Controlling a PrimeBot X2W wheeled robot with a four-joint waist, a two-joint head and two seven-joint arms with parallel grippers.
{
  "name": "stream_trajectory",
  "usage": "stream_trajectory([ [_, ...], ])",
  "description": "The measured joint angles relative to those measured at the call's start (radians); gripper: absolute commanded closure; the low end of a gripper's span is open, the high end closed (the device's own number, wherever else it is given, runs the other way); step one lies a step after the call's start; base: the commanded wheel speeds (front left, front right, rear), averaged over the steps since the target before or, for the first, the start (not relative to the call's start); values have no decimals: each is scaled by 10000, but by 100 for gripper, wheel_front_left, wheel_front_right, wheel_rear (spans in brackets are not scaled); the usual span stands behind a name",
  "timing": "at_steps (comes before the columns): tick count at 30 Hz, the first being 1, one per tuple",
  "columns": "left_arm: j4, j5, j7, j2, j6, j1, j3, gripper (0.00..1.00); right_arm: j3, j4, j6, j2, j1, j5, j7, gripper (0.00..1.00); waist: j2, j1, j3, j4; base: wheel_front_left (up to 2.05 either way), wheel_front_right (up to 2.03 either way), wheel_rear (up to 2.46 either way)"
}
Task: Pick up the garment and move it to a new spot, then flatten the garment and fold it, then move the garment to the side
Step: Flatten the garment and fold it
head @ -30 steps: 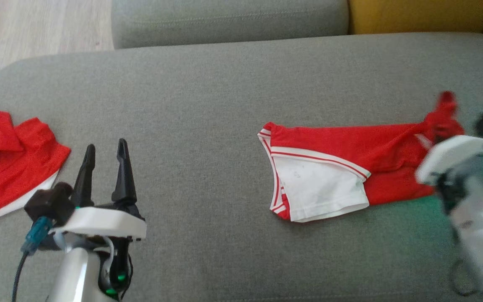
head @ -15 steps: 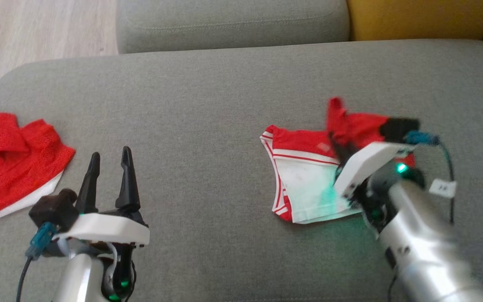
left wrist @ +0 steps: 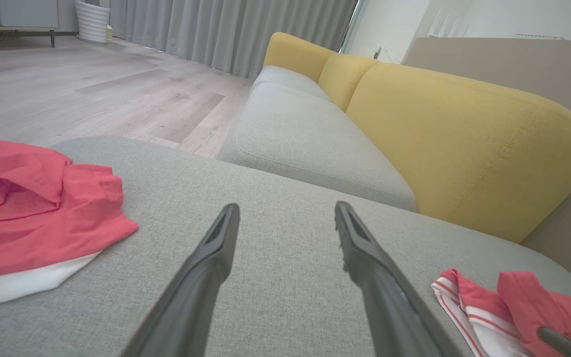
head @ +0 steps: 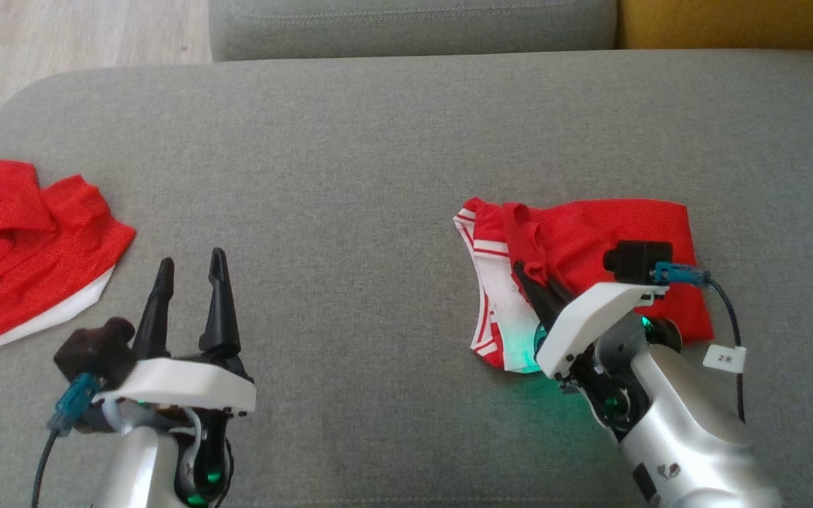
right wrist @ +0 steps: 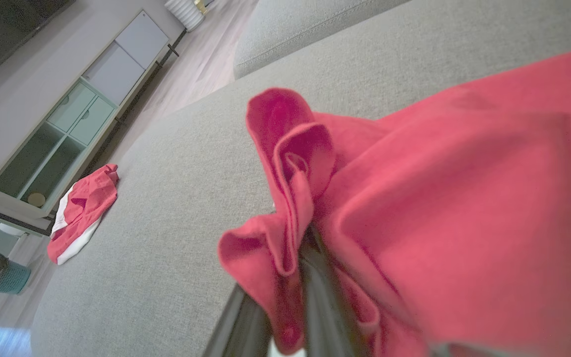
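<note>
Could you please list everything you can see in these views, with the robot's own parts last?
held garment: one, red and white, right of centre on cushion
second garment: one, red and white, cushion's left edge
cushion: one, grey, under both garments
sofa seat: one, grey, beyond cushion
backrests: at least two, yellow, behind sofa seat
floor: one, pale wood, far left
left gripper: one, dark, open, lower left
right gripper: one, dark, shut on held garment

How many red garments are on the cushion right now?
2. One garment lies right of centre on the cushion, an edge pinched in the right hand; a second garment sits crumpled at the cushion's left edge, partly cut off in the head view.
</note>
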Motion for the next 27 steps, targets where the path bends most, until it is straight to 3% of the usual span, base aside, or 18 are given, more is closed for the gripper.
stream_trajectory([
  [4, 61, -100, 0, 0, 2, -55, -56, 0, 180, 35, 0, 0, 112, 107, -61, 100, 0, 0, 118, 59, 0, 0, 0],
  [5, 69, -100, 0, 0, 2, -81, -84, 0, 257, 75, 0, 0, 115, 107, -73, 66, 0, 0, 143, 74, 0, 0, 0],
  [6, 84, -100, 0, 0, 2, -110, -117, 0, 314, 102, 0, 0, 115, 109, -140, 19, 0, 0, 164, 90, 0, 0, 0],
  [7, 104, -100, 0, 0, 4, -148, -151, 0, 378, 104, 0, -2, 114, 130, -178, 19, 0, 0, 182, 105, 0, 0, 0],
  [8, 111, -100, 0, 0, 13, -187, -184, 0, 433, 94, 0, 0, 114, 242, -184, 0, 0, 0, 196, 116, 0, 0, 0],
  [14, 211, -100, 0, 0, 77, -203, -178, 0, 650, -198, 0, 2, 99, 976, -249, 0, 0, 0, 149, 43, 0, 0, 0],
  [19, 245, -98, 0, 0, 75, -195, -155, 0, 165, -407, 0, 2, 29, 901, -374, 0, 0, 0, -50, -128, 0, 0, 0],
  [23, 259, -98, 0, -2, 56, -185, -98, 0, -251, -817, 0, -75, -244, -232, -330, 0, 0, 0, -245, -312, 0, 0, 0],
  [27, 242, -94, 0, 0, -4, -158, -12, 0, -579, -1522, 0, -631, -338, -1283, -230, 0, 0, 0, -423, -507, 0, 0, 0],
])
